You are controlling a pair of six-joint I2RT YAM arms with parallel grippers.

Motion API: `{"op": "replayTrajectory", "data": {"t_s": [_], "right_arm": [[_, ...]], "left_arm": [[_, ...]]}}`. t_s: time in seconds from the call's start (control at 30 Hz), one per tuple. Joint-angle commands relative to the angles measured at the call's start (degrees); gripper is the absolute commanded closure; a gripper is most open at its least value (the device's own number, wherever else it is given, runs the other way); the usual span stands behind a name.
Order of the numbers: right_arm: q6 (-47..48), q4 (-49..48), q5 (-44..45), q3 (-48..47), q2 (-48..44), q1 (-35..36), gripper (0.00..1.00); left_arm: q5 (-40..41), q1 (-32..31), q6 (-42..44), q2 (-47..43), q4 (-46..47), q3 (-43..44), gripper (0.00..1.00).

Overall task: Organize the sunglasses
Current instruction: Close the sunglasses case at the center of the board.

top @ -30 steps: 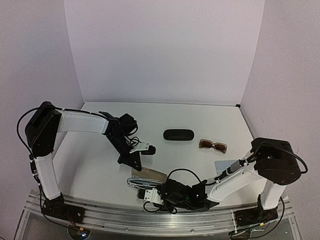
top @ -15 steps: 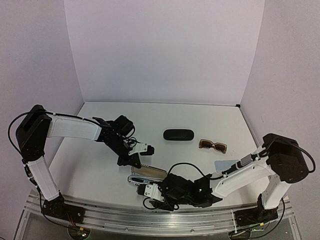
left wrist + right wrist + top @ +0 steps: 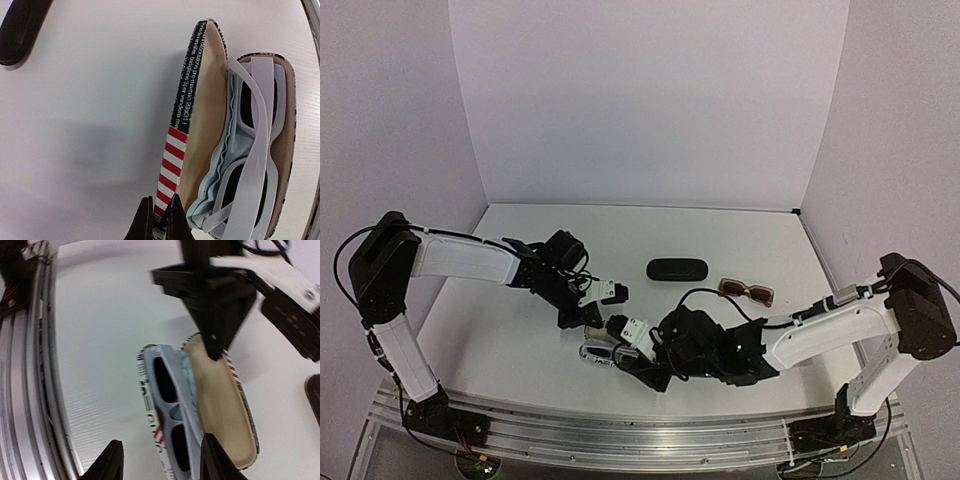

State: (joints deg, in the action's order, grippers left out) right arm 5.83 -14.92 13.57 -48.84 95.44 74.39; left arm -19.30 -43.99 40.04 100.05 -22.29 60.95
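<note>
1. White pair [image 3: 260,150] lies folded in the open striped case [image 3: 200,100], nearest the front edge of the table [image 3: 500,330]. A bunched blue cloth [image 3: 220,165] sits under it in the tray.
2. Left gripper [image 3: 160,222] is pinched tight on the rim of the lid [image 3: 207,115], at its red-and-white end. It holds the lid up on edge beside the tray.
3. Right gripper [image 3: 160,460] hangs just above the case with its fingers well apart and nothing between them. As far as its own camera shows, it touches neither the pair nor the case.
4. By the look of it, this first pair is as good as stowed. It sits in its case on the cloth, and only the lid is left to shut.
5. Farther back, mid-table, the black case [image 3: 677,269] lies closed and apart from the arms.
6. Just to its right the brown pair [image 3: 745,290] lies loose on the table, with no gripper near it. Whether it is folded I cannot tell.
7. I judge the task about half done. What is left is to shut the striped case, then most likely to open the black case, put the brown pair in and close it.
</note>
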Motion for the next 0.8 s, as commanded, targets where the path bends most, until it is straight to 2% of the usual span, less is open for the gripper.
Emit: {"op": "replayTrajectory", "data": {"t_s": [0.0, 0.23, 0.43, 0.63, 0.77], "right_arm": [[-9.85, -0.83, 0.60, 0.49, -1.87, -5.61, 0.56], [-13.88, -4.02, -1.36, 0.90, -4.09, -8.66, 0.54], [-14.93, -5.86, -0.62, 0.80, -6.43, -10.80, 0.48], [-16.39, -5.82, 1.13, -1.08, -1.87, -11.44, 0.45], [-16.82, -5.74, -0.59, -2.39, 1.89, -11.41, 0.45]], "left_arm": [[4.08, -0.20, -3.09, -4.04, 7.09, -2.68, 1.00], [9.56, -2.06, -0.27, -11.00, 25.11, -16.03, 1.00], [17.38, -4.68, 6.14, -12.10, 35.62, -22.95, 1.00], [22.75, -8.73, 17.96, -12.89, 49.09, -32.83, 1.00], [25.00, -11.42, 20.48, -13.17, 51.81, -36.40, 1.00]]}}
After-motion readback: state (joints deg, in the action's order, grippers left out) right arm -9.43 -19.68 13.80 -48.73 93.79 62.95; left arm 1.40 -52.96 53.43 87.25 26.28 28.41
